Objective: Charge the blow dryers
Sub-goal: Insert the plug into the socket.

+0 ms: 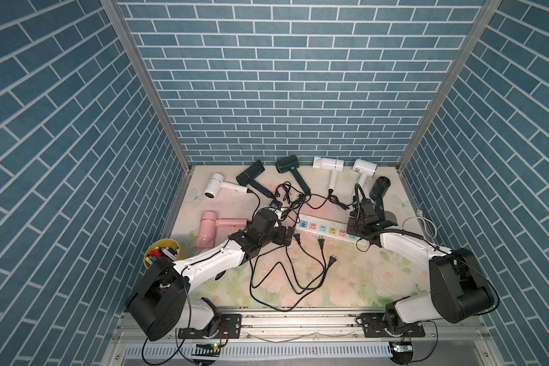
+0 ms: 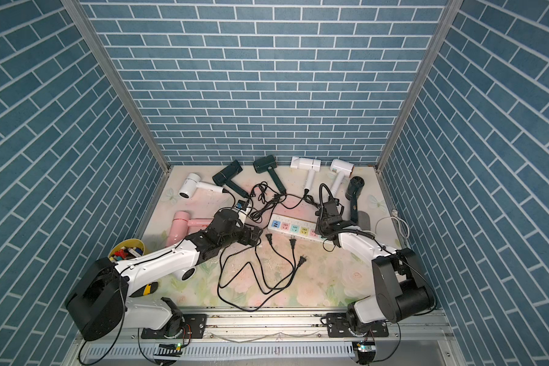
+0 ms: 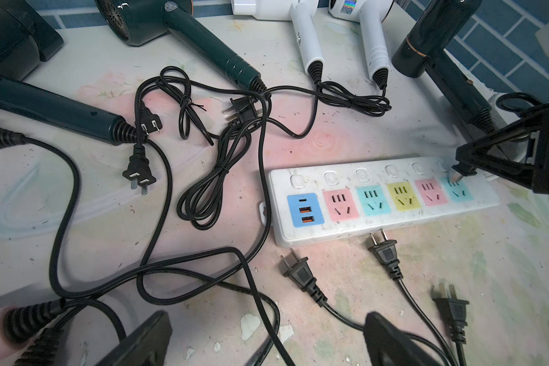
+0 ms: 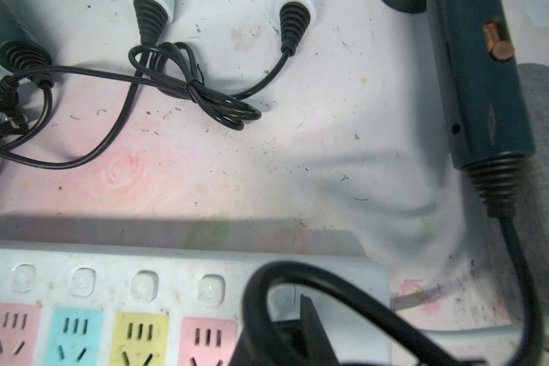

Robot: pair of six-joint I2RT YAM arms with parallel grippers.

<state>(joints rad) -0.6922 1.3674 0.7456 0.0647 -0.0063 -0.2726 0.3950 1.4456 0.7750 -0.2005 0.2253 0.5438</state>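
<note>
Several blow dryers lie along the back of the table: white [image 1: 214, 185], dark [image 1: 251, 173], dark green [image 1: 287, 164], two white [image 1: 328, 164] and black [image 1: 379, 188]. A pink one [image 1: 208, 228] lies at the left. Their black cords tangle mid-table. My right gripper [image 1: 354, 234] is shut on the black dryer's plug [image 3: 457, 176], whose prongs touch the rightmost teal socket of the power strip [image 1: 322, 228]. My left gripper [image 3: 267, 317] hangs open over loose cords near the strip's left end, holding nothing. Three loose plugs [image 3: 298, 269] lie in front of the strip.
A yellow cup of small toys [image 1: 162, 256] stands at the front left beside my left arm. A grey cylinder [image 1: 390, 218] sits behind my right wrist. A white cable [image 1: 422, 221] runs along the right wall. Blue brick walls enclose three sides.
</note>
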